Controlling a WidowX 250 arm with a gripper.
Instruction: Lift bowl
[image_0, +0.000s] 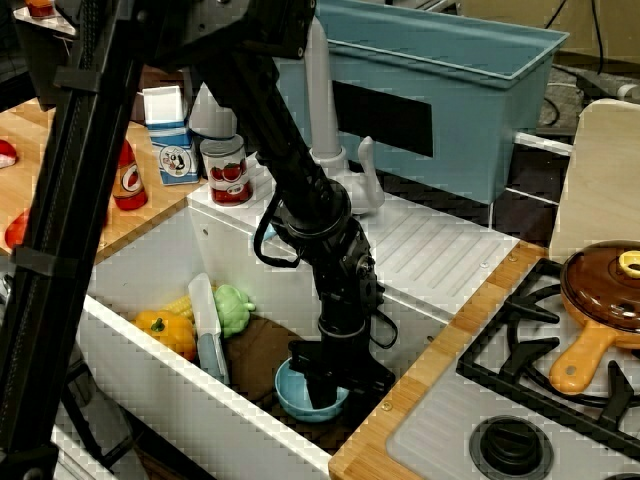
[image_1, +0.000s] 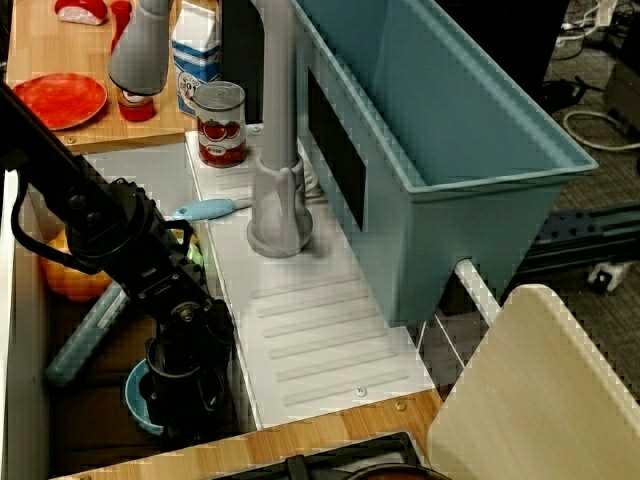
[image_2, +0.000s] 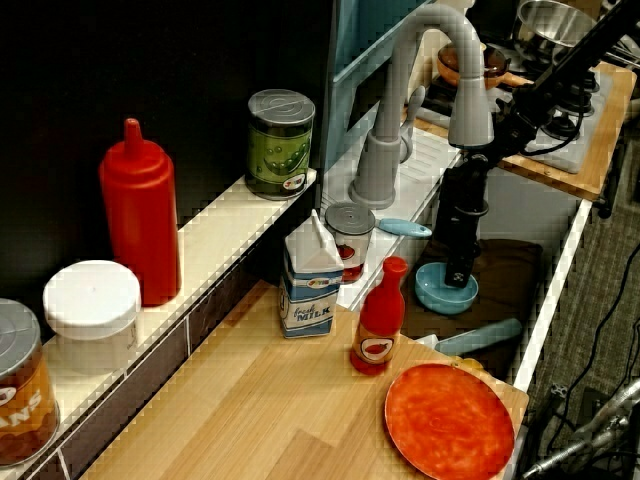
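- Only the side view showed the orange-red plate (image_2: 449, 421) whole, nearest the camera; the front view best showed the stove pan (image_0: 600, 300).
- The bowl (image_0: 300, 396) sat on the sink floor, beside a blue-handled knife (image_0: 208, 330) and orange pepper (image_0: 166, 332).
- The arm reached steeply down, the gripper (image_0: 328, 385) inside the bowl; its opening and grasp could not be told.
- The faucet (image_1: 275, 150) and blue-grey tub (image_1: 450, 150) stood behind.

In the sink's near right corner the black pincer (image_1: 190, 400) reaches down into the small light-blue bowl (image_1: 140, 398), with the grey faucet (image_1: 278, 190) and blue tub (image_1: 450, 150) farther right.
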